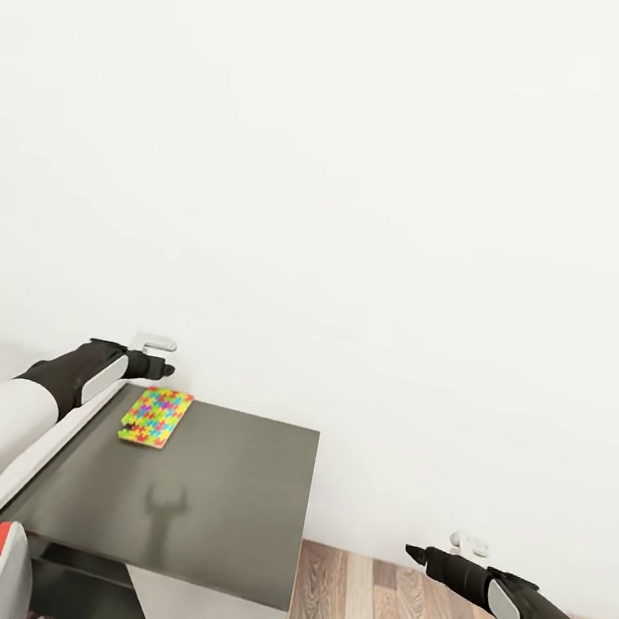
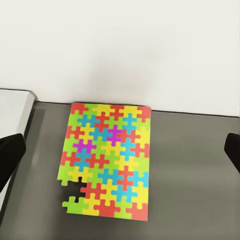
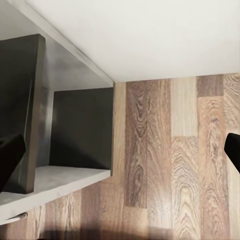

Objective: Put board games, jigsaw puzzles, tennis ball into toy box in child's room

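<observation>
**The left gripper hangs over a puzzle**

A jigsaw puzzle (image 1: 156, 417) lies flat on the dark part of the table (image 1: 210, 526). It sits at the far left of this dark top, close to the white wall (image 1: 368, 208). It is covered in little red, yellow, blue, green and purple pieces. One piece is gone at a near corner, so there is a small hole there.

The left gripper (image 1: 161, 357) hovers over the far edge of the puzzle, near the wall. It is not touching it. Its fingers (image 2: 9, 159) are spread wide, with nothing between them.

The right gripper (image 1: 416, 552) hangs off to the right, over the wood floor (image 1: 377, 616), well apart from the table. Its fingers are spread wide too, and it holds nothing.

The puzzle looks thin, light and stiff, like a board. It lies so flat that it may be hard to get a finger under. I think the best place to grab is an edge, maybe after sliding it to the rim of the table. A hard squeeze could bend it or pop pieces loose.
</observation>
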Robot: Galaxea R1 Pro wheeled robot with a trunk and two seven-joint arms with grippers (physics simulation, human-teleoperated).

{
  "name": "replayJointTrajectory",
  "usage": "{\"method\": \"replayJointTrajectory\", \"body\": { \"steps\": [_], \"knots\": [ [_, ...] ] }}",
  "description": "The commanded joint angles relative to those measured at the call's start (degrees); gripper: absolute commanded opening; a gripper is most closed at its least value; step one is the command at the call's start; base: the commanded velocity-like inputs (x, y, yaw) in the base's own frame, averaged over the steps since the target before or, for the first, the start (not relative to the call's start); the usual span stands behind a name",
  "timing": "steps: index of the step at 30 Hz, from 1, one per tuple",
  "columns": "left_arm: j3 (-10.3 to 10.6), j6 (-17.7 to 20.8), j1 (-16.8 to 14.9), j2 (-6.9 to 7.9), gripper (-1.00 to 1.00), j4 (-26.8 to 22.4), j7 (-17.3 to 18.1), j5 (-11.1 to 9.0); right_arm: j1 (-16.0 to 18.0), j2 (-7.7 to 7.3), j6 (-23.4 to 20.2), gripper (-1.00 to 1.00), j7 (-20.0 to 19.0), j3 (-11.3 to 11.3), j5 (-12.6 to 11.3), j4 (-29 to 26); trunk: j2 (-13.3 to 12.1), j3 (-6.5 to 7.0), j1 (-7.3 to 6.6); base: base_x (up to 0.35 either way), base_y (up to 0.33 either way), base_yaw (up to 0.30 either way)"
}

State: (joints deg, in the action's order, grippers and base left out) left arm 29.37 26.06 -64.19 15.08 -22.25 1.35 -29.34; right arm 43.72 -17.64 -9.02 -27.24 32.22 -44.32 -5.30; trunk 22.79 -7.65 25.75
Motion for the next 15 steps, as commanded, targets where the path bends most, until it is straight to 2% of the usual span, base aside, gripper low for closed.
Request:
{"method": "replayJointTrajectory", "body": {
  "steps": [1, 15],
  "knots": [
    [0.2, 0.2, -0.1, 0.08, 1.00, -0.1, 0.1, 0.0, 0.0, 0.00, -0.4, 1.00, -0.1, 0.3, -0.6, -0.1, 0.1, -0.22, 0.03, 0.000, 0.000, 0.000],
    [0.2, 0.1, 0.0, 0.20, 1.00, 0.1, 0.1, 0.0, 0.0, 0.17, -0.3, 1.00, -0.1, 0.2, -0.6, -0.1, 0.1, -1.50, 0.03, 0.000, 0.000, 0.000]
  ]
}}
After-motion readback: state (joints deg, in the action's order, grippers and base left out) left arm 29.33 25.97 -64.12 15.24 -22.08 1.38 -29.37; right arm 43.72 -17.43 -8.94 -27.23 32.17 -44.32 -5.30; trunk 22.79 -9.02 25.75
